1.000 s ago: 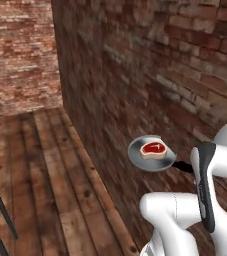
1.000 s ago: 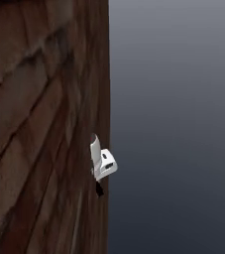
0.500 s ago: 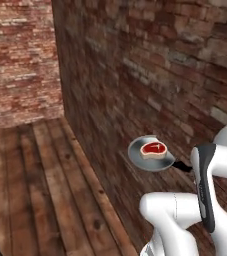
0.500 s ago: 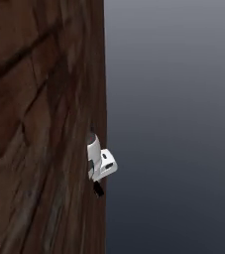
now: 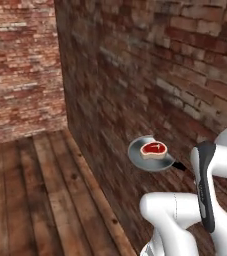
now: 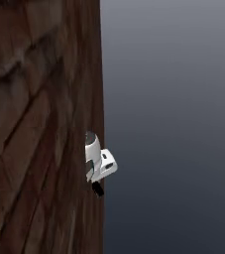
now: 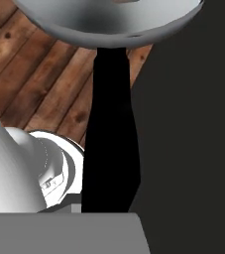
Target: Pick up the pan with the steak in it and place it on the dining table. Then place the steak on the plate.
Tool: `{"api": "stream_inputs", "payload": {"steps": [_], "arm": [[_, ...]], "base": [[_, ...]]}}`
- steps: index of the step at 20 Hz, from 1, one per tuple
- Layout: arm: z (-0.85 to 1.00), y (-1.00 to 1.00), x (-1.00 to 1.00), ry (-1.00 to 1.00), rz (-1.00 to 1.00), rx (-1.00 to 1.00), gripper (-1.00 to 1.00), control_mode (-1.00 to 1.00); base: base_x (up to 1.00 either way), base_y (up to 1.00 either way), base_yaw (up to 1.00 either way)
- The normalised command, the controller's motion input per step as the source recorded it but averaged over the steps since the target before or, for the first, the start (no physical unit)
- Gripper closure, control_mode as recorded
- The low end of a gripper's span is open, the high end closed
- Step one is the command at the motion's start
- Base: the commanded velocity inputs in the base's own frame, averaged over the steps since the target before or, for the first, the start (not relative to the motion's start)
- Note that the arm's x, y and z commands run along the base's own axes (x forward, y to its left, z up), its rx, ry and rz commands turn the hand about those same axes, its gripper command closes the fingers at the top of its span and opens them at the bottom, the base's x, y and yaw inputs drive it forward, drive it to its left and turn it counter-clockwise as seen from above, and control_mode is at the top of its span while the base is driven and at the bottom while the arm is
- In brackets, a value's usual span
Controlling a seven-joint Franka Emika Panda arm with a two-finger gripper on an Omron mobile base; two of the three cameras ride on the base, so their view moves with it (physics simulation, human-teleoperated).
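The tool (image 6: 98, 188) is clamped tight on the black handle (image 7: 110, 134) of the pan (image 5: 151, 155), which juts out just ahead of it in mid-air over the plank floor (image 5: 30, 200), the steak (image 5: 153, 149) lying inside it, and beyond that stands the brick wall (image 5: 150, 65).

The steak (image 5: 153, 149) lies in the pan (image 5: 147, 157), apparently held in the air just before the brick wall (image 5: 150, 75). The wooden floor (image 5: 30, 195) lies below, left.
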Motion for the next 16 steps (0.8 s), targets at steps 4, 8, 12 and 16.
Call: {"api": "stream_inputs", "payload": {"steps": [4, 8, 12, 16], "arm": [[0.0, 0.0, 0.0, 0.0, 0.0, 0.0, 1.0, 1.0], [0.0, 0.0, 0.0, 0.0, 0.0, 0.0, 1.0, 1.0], [0.0, 0.0, 0.0, 0.0, 0.0, 0.0, 1.0, 1.0], [0.0, 0.0, 0.0, 0.0, 0.0, 0.0, 1.0, 1.0]], "base": [[1.0, 0.0, -0.02], [1.0, 0.0, 0.0], [1.0, 0.0, 0.0], [1.0, 0.0, 0.0]]}}
